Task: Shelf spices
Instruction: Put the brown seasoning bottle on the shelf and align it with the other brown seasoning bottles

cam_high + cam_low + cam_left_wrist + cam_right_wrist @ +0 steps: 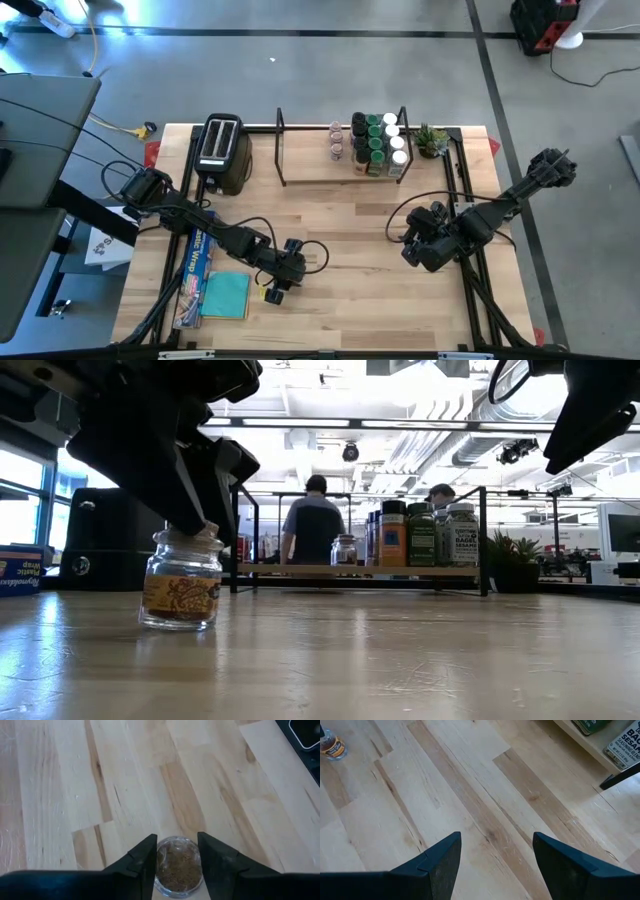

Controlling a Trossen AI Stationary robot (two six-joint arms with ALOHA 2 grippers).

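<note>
A small clear glass spice jar [181,588] with brown contents and a yellow label stands upright on the table near its front left. My left gripper [177,865] comes down on it with a finger at either side of its top. In the high view this gripper [280,285] covers most of the jar. The shelf [310,182] stands at the far edge, with several spice jars [375,145] clustered on its right half and a short row of small jars [336,140] beside them. My right gripper [495,865] hangs open above bare table at the right [415,250]. My left gripper pinches the jar's top [161,865] between its two fingers, one on each side of the round rim. The fingers slant down onto it from above and from the table's left. The jar stands upright with its base [178,622] on the table.
A black-and-silver toaster [222,150] stands left of the shelf and a small potted plant [432,140] at its right end. A blue wrap box [200,262] and a teal pad [226,295] lie at the near left. People [315,525] stand in the room behind.
</note>
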